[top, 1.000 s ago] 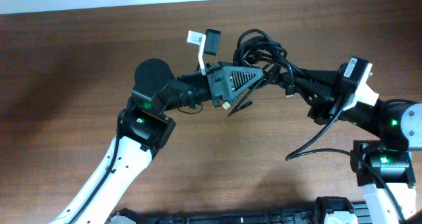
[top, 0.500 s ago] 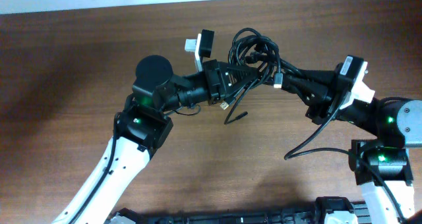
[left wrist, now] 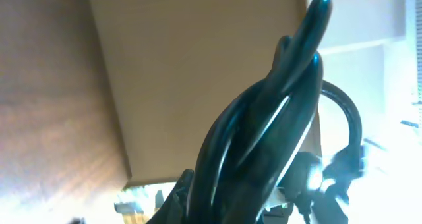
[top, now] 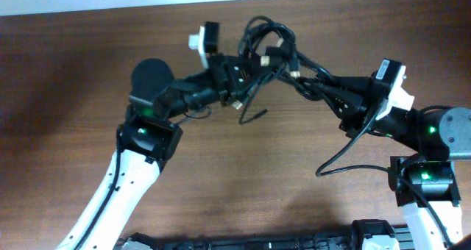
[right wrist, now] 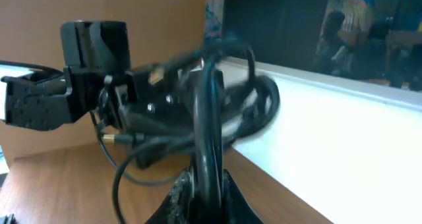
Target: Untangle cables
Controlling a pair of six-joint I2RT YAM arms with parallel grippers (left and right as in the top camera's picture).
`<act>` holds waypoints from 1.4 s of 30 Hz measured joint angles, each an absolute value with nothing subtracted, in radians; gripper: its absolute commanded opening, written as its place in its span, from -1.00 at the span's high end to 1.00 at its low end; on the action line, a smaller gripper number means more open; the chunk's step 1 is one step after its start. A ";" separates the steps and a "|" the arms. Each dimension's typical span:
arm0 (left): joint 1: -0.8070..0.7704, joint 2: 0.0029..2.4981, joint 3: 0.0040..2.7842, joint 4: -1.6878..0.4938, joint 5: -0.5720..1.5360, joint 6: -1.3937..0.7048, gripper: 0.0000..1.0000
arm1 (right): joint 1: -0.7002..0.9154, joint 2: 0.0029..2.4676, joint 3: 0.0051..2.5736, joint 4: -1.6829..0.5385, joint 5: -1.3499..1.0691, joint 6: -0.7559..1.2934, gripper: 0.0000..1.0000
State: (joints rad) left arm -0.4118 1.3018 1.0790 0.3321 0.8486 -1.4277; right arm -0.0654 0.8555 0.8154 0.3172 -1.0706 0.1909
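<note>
Cables (top: 266, 43) hang bunched between left tool (top: 249, 72) and right tool (top: 315, 87), each clamped on them.

There's the left arm (top: 121, 191) showing a white forearm and black joints, a green light (top: 144, 129) glowing at its elbow. Now the right arm (top: 441, 136) is showing grey, with green lights (top: 428, 129) too and a white bracket (top: 401, 99) at the wrist. The left gripper (top: 254, 65) and right gripper (top: 303, 79) are both looking black.
</note>
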 measured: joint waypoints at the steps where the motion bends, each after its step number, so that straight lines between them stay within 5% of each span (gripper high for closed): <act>1: -0.398 1.301 1.079 0.353 0.847 -1.414 1.00 | -0.065 0.855 0.815 0.300 -1.071 0.191 0.81; 8: -0.313 1.302 1.077 0.476 0.799 -1.257 1.00 | -0.087 0.831 0.815 0.215 -1.005 0.251 0.72; 17: -0.302 1.304 1.077 0.476 0.799 -1.117 1.00 | -0.087 0.828 0.816 0.212 -1.026 0.290 0.26; 23: -0.302 1.304 1.077 0.476 0.839 -0.998 1.00 | -0.087 0.828 0.816 0.212 -1.067 0.289 0.24; 27: -0.302 1.304 1.077 0.481 0.889 -0.912 1.00 | -0.087 0.828 0.816 0.210 -1.091 0.290 0.04; 28: -0.302 1.304 1.077 0.489 0.905 -0.892 1.00 | -0.087 0.828 0.816 0.209 -1.094 0.289 -0.41; 30: -0.302 1.304 1.077 0.513 0.945 -0.839 1.00 | -0.086 0.828 0.816 0.208 -1.099 0.292 -0.75; 35: -0.302 1.304 1.077 0.532 1.045 -0.675 1.00 | -0.086 0.827 0.817 0.209 -1.132 0.290 -0.98; 42: -0.302 1.304 1.077 0.535 1.146 -0.494 1.00 | -0.086 0.828 0.817 0.209 -1.192 0.292 -0.97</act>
State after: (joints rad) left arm -0.3016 1.3045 1.0771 0.5354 1.1458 -0.4938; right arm -0.0864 0.8276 0.8173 0.2089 -1.1915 0.2916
